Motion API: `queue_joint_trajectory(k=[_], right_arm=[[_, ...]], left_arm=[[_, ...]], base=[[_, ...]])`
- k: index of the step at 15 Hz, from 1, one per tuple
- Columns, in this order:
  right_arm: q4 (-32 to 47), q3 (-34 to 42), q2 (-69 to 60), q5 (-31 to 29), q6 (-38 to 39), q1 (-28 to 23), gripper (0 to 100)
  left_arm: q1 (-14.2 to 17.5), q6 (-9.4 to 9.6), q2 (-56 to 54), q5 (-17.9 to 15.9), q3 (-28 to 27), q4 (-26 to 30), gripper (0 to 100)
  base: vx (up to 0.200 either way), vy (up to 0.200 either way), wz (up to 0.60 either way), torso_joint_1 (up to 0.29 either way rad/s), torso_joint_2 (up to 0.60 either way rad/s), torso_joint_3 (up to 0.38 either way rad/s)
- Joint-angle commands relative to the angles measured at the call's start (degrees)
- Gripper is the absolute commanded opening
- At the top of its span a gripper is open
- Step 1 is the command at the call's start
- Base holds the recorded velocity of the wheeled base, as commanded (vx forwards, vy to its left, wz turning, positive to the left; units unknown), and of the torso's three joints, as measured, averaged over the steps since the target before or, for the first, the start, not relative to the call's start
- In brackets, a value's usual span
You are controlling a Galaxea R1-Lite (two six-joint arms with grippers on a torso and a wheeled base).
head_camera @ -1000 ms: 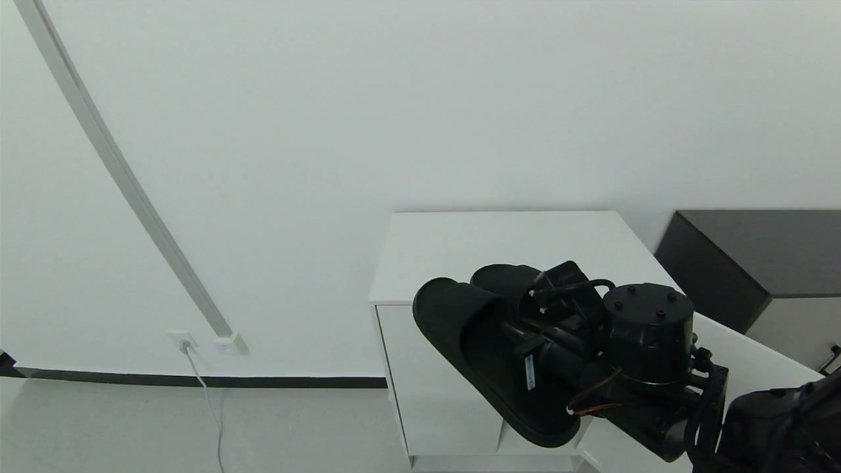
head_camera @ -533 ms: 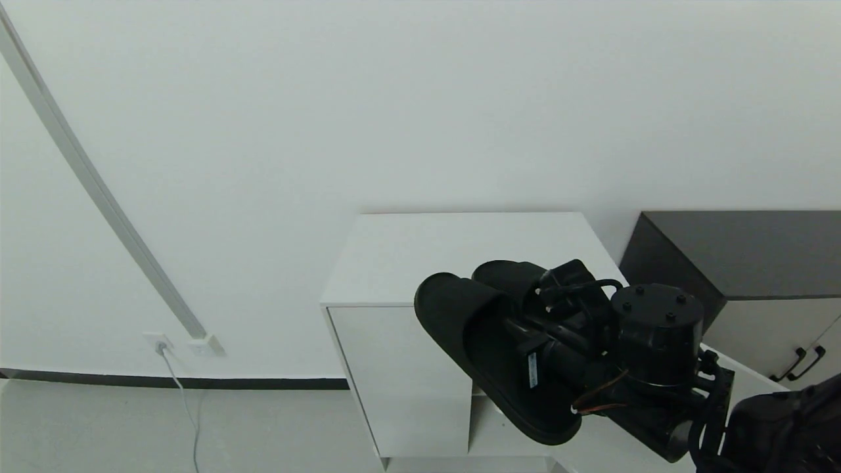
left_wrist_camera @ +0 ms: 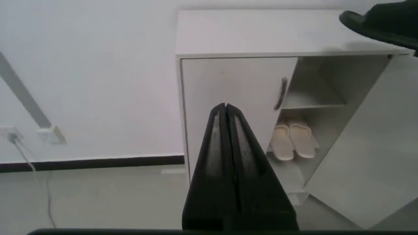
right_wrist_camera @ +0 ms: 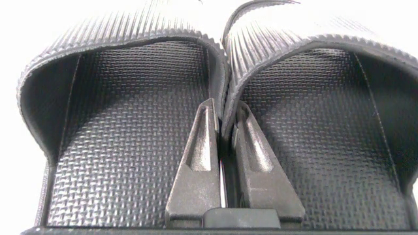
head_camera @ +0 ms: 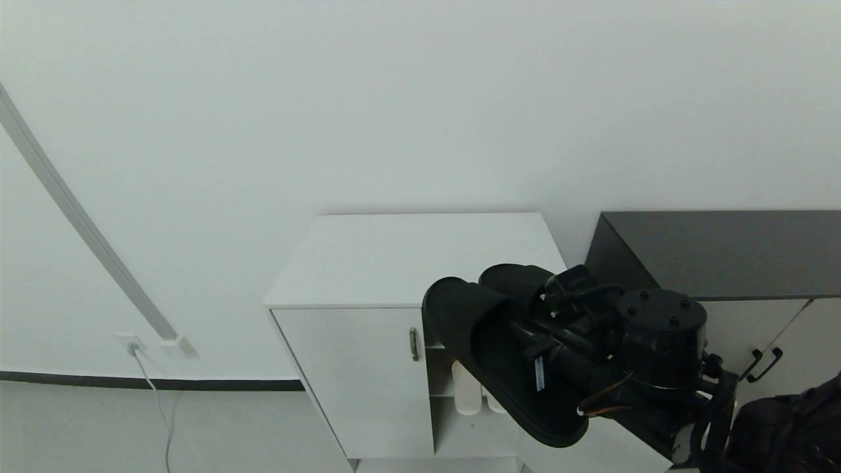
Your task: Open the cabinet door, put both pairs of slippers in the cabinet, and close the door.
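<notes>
My right gripper (head_camera: 533,332) holds a pair of black slippers (head_camera: 483,335) up in front of the white cabinet (head_camera: 407,256). In the right wrist view that gripper (right_wrist_camera: 223,130) is shut, pinching the two inner edges of the black slippers (right_wrist_camera: 130,137) together. The cabinet's left door (head_camera: 355,374) is closed and its right door (left_wrist_camera: 366,163) stands swung open. A cream pair of slippers (left_wrist_camera: 294,140) lies on the lower shelf inside. My left gripper (left_wrist_camera: 225,127) is shut with nothing in it, low and some way in front of the cabinet.
A dark-topped cabinet (head_camera: 723,249) with black handles stands a little to the right of the white one. A wall socket with a cable (head_camera: 131,345) and a slanted conduit strip (head_camera: 79,217) are on the wall to the left. Bare floor (left_wrist_camera: 98,196) lies before the cabinet.
The whole head picture has shifted, so the cabinet now sits further left and its open inside with the cream slippers shows. The right arm with the black slippers has kept its place in the picture.
</notes>
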Motion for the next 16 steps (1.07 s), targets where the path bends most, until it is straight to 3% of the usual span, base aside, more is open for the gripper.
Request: queue_joint_trajectory(k=[1,11,16], right_arm=[[-0.3,0.1,0.4,0.0,0.0,0.1,0],[-0.5,0.7,0.9,0.2,0.0,0.6,0],[-3.3,0.9,1.9,0.1,-0.3,0.6,0]], left_arm=[[0.0,-0.01,0.1,0.0,0.0,0.0,0],[0.0,-0.01,0.1,0.0,0.0,0.0,0],[0.0,-0.01,0.1,0.0,0.0,0.0,0]], base=[[0.0,0.0,0.0,0.0,0.0,0.0],[0.0,0.0,0.0,0.0,0.0,0.0],[0.0,0.0,0.0,-0.139,0.3,0.163]])
